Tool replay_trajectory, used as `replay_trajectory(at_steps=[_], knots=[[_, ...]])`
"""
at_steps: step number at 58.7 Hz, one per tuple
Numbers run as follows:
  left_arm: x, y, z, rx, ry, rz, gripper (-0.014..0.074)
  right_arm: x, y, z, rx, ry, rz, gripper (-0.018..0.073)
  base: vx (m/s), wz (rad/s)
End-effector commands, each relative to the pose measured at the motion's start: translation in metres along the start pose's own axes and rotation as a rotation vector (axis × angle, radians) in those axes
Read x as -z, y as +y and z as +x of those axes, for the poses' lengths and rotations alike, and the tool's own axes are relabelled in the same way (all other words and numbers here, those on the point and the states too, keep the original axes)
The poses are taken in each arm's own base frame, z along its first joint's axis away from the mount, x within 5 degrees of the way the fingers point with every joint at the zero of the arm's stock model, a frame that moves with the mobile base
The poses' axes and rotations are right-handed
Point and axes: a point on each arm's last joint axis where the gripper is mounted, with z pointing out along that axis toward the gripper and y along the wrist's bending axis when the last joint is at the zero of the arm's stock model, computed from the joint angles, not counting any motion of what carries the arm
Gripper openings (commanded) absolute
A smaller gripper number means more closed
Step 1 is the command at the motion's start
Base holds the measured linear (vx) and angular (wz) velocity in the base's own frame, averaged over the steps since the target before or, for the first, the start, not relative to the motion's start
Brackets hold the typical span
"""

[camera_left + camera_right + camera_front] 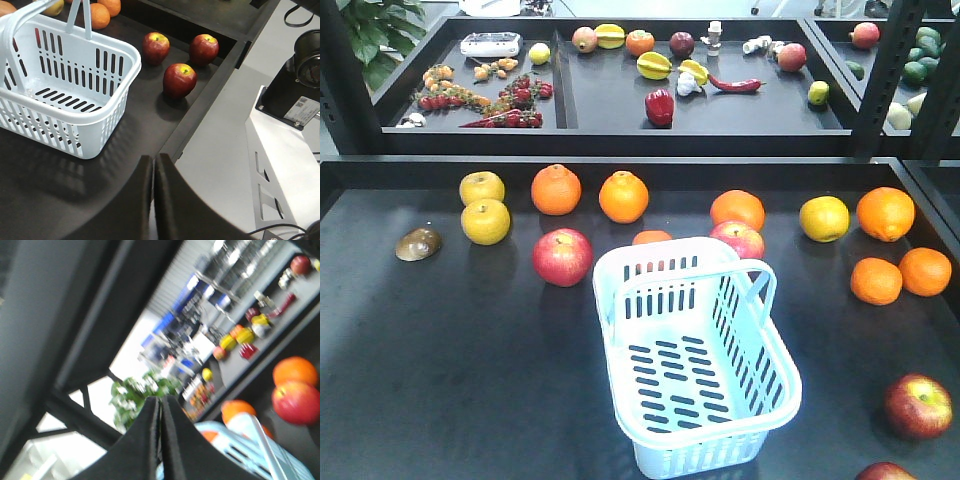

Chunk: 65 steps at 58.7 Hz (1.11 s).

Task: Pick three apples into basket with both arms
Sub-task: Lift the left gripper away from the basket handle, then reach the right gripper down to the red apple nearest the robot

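The basket sits low in the centre of the front view with its slotted floor bare, so by my reading none of the three picks is done. Red apples lie around it: one at left centre, one just behind its far wall, and another at lower right. The left gripper and the right gripper both show their fingers pressed together on nothing, at the bottom of each wrist view.
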Motion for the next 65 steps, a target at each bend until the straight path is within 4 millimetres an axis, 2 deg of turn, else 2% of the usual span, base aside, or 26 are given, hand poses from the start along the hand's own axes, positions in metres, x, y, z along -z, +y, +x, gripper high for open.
replay_trajectory(at_steps=[1, 7, 15, 23, 30, 34, 41, 47, 52, 60, 63, 65], knots=[[0.003, -0.001, -0.011, 0.028, -0.064, -0.001, -0.0007, 0.004, 0.032, -0.021, 0.145, -0.021, -0.057, -0.0005, 0.0, 0.0], [0.003, -0.001, -0.011, 0.026, -0.067, -0.005, -0.0007, 0.006, 0.061, -0.041, 0.275, 0.073, 0.007, -0.0005, 0.0, 0.0], [0.003, 0.0, -0.011, 0.027, -0.075, -0.013, -0.0007, -0.004, 0.099, -0.071, 0.463, 0.197, 0.126, -0.0005, 0.0, 0.0], [0.003, 0.0, -0.011, 0.025, -0.073, -0.013, -0.0007, -0.013, 0.128, -0.098, 0.635, 0.141, 0.119, -0.0005, 0.0, 0.0], [0.003, -0.001, -0.011, 0.023, -0.064, -0.006, -0.0007, -0.021, 0.142, -0.11, 0.664, 0.141, 0.134, -0.0005, 0.0, 0.0], [0.003, -0.001, -0.01, 0.023, -0.058, -0.001, -0.0007, -0.033, 0.14, -0.109, 0.7, 0.266, 0.224, -0.0005, 0.0, 0.0], [0.002, -0.002, -0.009, 0.023, -0.048, 0.008, -0.0007, -0.066, 0.126, -0.1, 0.795, 0.535, 0.381, 0.0015, 0.0, 0.0], [0.002, -0.002, -0.009, 0.023, -0.048, 0.009, -0.0006, -0.093, 0.111, -0.09, 0.804, 0.714, 0.489, 0.0109, 0.0, 0.0], [0.002, -0.002, -0.009, 0.023, -0.049, 0.008, -0.0007, -0.113, 0.091, -0.078, 0.809, 0.867, 0.598, 0.0274, 0.0, 0.0], [0.002, -0.002, -0.009, 0.023, -0.045, 0.012, -0.0006, -0.139, 0.058, -0.062, 0.853, 1.079, 0.779, 0.0617, 0.0, 0.0], [0.002, -0.002, -0.009, 0.023, -0.043, 0.013, -0.0006, -0.147, 0.048, -0.056, 0.856, 1.138, 0.818, 0.0711, 0.0, 0.0], [0.002, -0.002, -0.009, 0.023, -0.043, 0.013, -0.0006, -0.151, 0.043, -0.052, 0.849, 1.167, 0.834, 0.073, 0.0, 0.0]])
